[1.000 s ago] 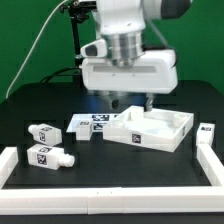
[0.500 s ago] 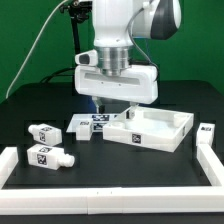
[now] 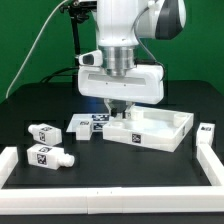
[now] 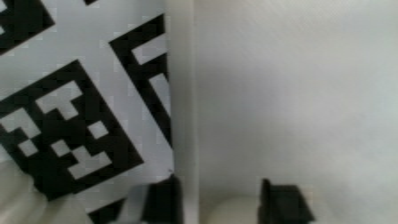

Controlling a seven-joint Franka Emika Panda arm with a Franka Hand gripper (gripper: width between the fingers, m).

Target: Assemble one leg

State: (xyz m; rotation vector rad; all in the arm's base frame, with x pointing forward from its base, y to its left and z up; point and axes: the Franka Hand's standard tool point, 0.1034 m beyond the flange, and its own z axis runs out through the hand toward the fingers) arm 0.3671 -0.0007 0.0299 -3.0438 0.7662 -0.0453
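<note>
Four white legs lie on the black tabletop (image 3: 40, 100), it seems. Two are at the exterior view's left, the rear leg (image 3: 43, 132) and the front leg (image 3: 47, 156). A middle leg (image 3: 84, 126) lies just beside the one tray-like panel (image 3: 150, 140), and a far leg (image 3: 206, 133) lies past its other side. The single arm hangs straight down over the panel's corner nearest the middle leg. Its jaws stand parted and grip nothing — in the wrist view the dark fingertips (image 4: 281, 198) sit apart astride the panel's white side wall, next to a tag.

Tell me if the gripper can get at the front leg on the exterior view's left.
Probably yes: the leg lies uncovered on bare table, with nothing crowding it. The gripper is closing astride the panel's side wall and would have to lift clear to cross over.
</note>
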